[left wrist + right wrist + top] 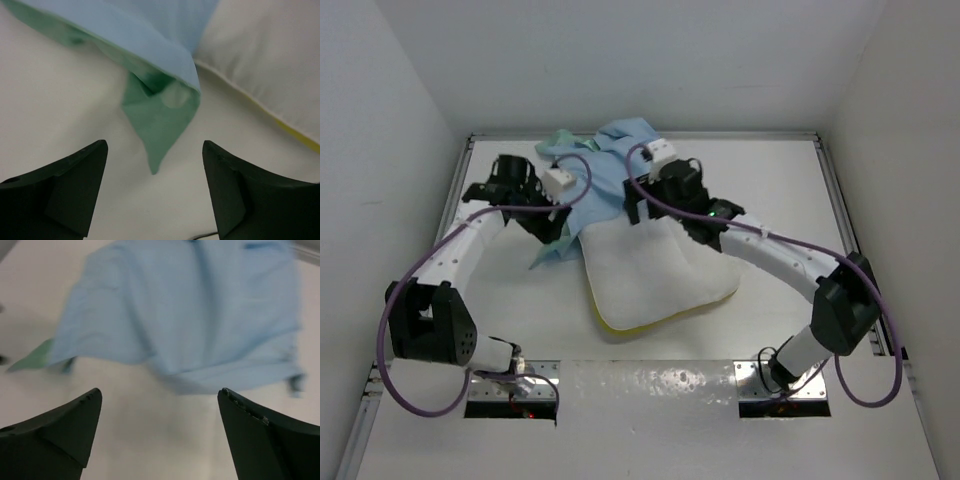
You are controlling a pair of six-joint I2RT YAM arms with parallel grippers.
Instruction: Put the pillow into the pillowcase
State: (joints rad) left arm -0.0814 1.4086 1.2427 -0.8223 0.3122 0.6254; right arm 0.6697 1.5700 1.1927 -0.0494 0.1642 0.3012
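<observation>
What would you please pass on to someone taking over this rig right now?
Left gripper: open and empty, over a mint green corner of the pillowcase.
Right gripper: open and empty, facing the light blue fabric.
The pillow lies flat on the table, nearly all bare. The pillowcase is bunched at its far end.
Done: at most the far edge is covered; I cannot tell whether it is inside.
Left: grip the opening and pull the pillowcase over the pillow.
</observation>
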